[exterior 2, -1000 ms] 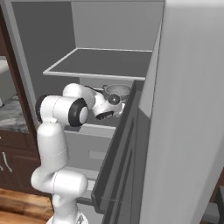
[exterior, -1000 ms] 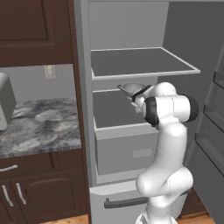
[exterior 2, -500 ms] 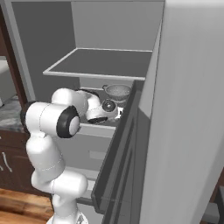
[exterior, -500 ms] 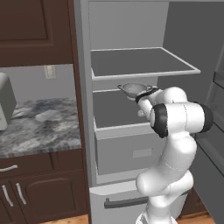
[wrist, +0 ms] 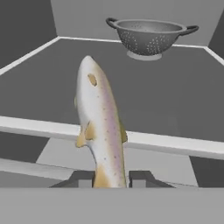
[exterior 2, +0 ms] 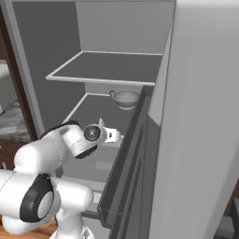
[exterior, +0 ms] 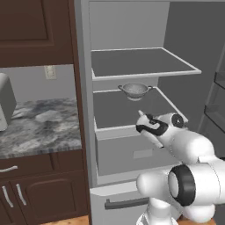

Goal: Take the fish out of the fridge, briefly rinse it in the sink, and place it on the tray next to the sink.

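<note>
Pinched between the two dark tips of the gripper (wrist: 111, 178), the fish (wrist: 99, 131) is held by its tail end, its silvery, speckled body pointing away over the white front edge of the lower shelf (wrist: 52, 83) in the open fridge (exterior: 132, 26). No label or writing can be read on anything. At the back of that shelf stands a grey colander (wrist: 149, 36) with two handles; its bowl looks empty. In the left base view the fish (exterior: 141, 117) pokes up beyond the hand.

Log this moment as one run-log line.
stage: fish extraction | gripper: shut on fish | location: fridge shelf front | colander: behind
</note>
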